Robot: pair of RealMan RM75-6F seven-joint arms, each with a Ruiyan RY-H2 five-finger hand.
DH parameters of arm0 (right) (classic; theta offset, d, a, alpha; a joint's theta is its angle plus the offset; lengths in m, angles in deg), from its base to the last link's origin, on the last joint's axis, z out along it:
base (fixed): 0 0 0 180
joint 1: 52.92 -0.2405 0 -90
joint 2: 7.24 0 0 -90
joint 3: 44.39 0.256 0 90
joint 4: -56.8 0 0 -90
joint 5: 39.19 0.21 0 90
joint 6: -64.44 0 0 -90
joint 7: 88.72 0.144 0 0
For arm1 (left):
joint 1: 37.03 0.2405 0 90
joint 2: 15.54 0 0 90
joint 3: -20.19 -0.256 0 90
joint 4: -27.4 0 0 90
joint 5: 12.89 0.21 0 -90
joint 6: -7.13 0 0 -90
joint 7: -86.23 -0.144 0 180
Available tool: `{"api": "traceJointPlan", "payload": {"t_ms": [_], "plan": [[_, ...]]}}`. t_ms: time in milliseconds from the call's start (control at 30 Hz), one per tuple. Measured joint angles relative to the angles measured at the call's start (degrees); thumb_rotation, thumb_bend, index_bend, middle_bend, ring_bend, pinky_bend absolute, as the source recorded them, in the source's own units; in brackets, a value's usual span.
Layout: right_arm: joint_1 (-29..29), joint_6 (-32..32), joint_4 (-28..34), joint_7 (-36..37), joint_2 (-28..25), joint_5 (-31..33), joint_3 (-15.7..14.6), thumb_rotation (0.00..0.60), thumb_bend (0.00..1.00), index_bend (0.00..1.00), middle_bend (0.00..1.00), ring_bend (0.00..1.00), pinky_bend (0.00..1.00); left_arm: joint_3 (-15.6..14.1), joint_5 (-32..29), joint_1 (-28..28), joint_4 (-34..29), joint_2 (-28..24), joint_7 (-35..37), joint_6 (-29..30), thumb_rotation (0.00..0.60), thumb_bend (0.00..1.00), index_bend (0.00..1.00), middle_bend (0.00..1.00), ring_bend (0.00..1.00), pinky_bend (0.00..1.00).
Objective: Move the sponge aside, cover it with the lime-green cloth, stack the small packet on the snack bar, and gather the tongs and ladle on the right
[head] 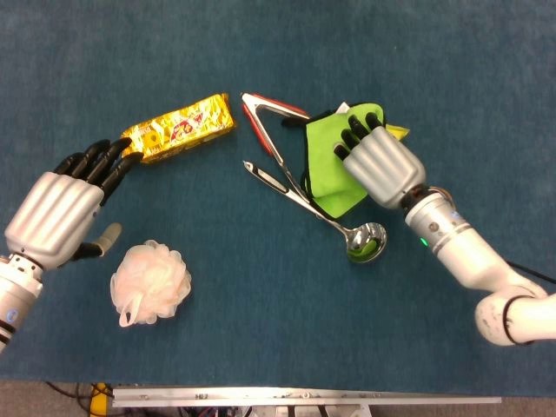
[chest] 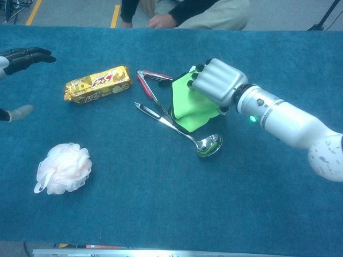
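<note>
Folded lime-green cloth (head: 334,165) lies mid-table, directly under right hand (head: 375,161), fingers curled onto its top; firm grasp cannot tell. Cloth overlaps long silver ladle (head: 323,213), handle running diagonally. Pale pink mesh sponge (head: 149,281) well left of cloth, nearer left hand (head: 65,204), open, empty.

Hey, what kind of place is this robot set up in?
Probably a lab or workshop test bench, not a kitchen. Household props, a snack bar, tongs and a ladle, lie on a blue felt-covered table, a person sits across it, and yellow floor tape runs behind.
</note>
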Motion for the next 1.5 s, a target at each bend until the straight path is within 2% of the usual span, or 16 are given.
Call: {"api": "traceJointPlan", "payload": {"t_ms": [133,267,433,600,767,867,900,1000,1033,1100,1233,1333,1500], "plan": [[-0.9,-1.4,-1.2,0.2,1.3,0.1,0.0,0.6,0.02,0.57,0.51,0.46,0.49,0.0,0.7,0.5,0.5,-0.1,1.1,0.1,0.6,0.38,0.0,0.0,0.0,0.16],[-1.1,-2.7,-1.6,2.8,1.7,-2.0,-0.2,0.6,0.04,0.63,0.59,0.57,0.63,0.1,1.0,0.8,1.0,-0.2,2.0,0.0,0.6,0.38,0.0,0.0,0.0,0.16],[-1.2,-3.7,-0.5,6.2,1.3,-3.9,-0.4,0.6,0.05,0.64,0.61,0.61,0.68,0.3,1.4,1.0,1.5,0.0,2.8,-0.4,0.6,0.38,0.0,0.0,0.0,0.16],[-1.0,-5.3,4.1,10.0,-0.8,-6.9,0.1,0.6,0.05,0.64,0.62,0.64,0.71,0.5,1.6,1.3,1.8,0.1,3.4,-0.4,0.6,0.38,0.0,0.0,0.0,0.16],[-1.0,-7.2,8.8,11.1,-3.8,-10.3,0.6,0.6,0.05,0.66,0.63,0.66,0.75,0.5,1.7,1.4,2.0,0.2,3.8,-0.9,0.6,0.38,0.0,0.0,0.0,0.16],[-0.9,-7.5,8.9,10.1,-4.5,-11.1,-0.4,0.6,0.05,0.65,0.63,0.65,0.75,0.5,1.8,1.5,2.0,0.2,3.9,-1.1,0.6,0.37,0.0,0.0,0.0,0.16],[-0.9,-7.4,8.6,9.8,-4.6,-11.1,-0.8,0.6,0.05,0.63,0.62,0.64,0.75,0.5,1.8,1.5,2.0,0.2,3.9,-1.2,0.6,0.37,0.0,0.0,0.0,0.16],[-0.6,-7.1,7.6,9.3,-4.6,-9.9,-1.5,0.6,0.04,0.46,0.54,0.56,0.73,0.6,1.8,1.5,2.0,0.3,4.1,-1.5,0.6,0.37,0.0,0.0,0.0,0.16],[-0.5,-6.9,7.5,9.3,-4.6,-9.3,-1.7,0.6,0.02,0.36,0.48,0.5,0.68,0.6,1.8,1.5,2.0,0.3,4.1,-1.6,0.6,0.37,0.0,0.0,0.0,0.16],[-0.2,-6.7,7.6,9.0,-5.0,-7.9,-2.3,0.6,0.0,0.24,0.41,0.41,0.6,0.6,1.7,1.5,2.1,0.2,4.1,-1.8,0.6,0.37,0.0,0.0,0.0,0.16],[0.4,-6.9,8.5,8.0,-6.0,-6.8,-3.2,0.6,0.0,0.04,0.27,0.25,0.44,0.6,1.3,1.4,2.3,0.3,4.3,-2.5,0.6,0.38,0.0,0.0,0.0,0.16],[0.6,-7.0,9.0,6.8,-6.3,-4.8,-3.6,0.6,0.0,0.0,0.18,0.16,0.33,0.7,1.2,1.2,2.4,0.5,4.4,-3.0,0.6,0.37,0.0,0.0,0.0,0.16],[0.2,-7.2,8.2,3.5,-5.2,-0.7,-3.8,0.6,0.0,0.0,0.13,0.09,0.25,0.6,1.7,1.2,2.4,0.5,4.5,-3.4,0.6,0.37,0.0,0.0,0.0,0.16]]}}
